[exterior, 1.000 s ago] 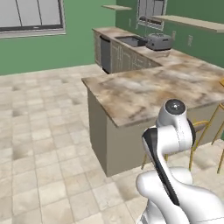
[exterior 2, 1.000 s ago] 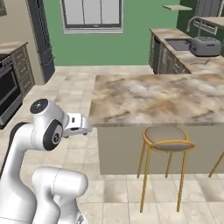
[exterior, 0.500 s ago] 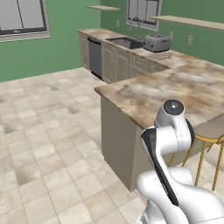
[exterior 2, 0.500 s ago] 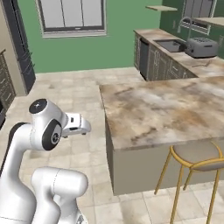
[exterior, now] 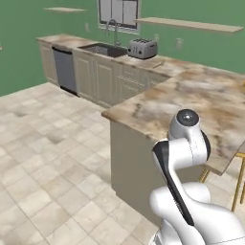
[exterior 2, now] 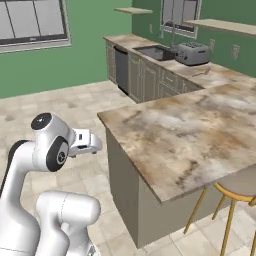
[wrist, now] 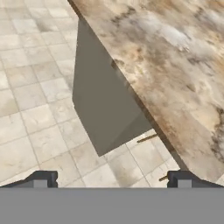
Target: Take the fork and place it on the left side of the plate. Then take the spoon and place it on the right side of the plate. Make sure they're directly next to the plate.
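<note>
The fork, the spoon and the plate are out of view. My gripper is open, its two dark fingertips standing wide apart with nothing between them. It hangs over the tiled floor just off the corner of the marble island counter. In the right base view the hand is held in front of the arm's upper joint, left of the island counter.
The island counter runs back to a wall counter with a sink, a toaster and a dishwasher. A gold-legged stool stands at the island's near side. Open tiled floor lies to the left.
The whole picture has shifted in both base views, so the base has moved. The island now sits closer and further right. The arm's pose looks the same and the gripper stays open.
</note>
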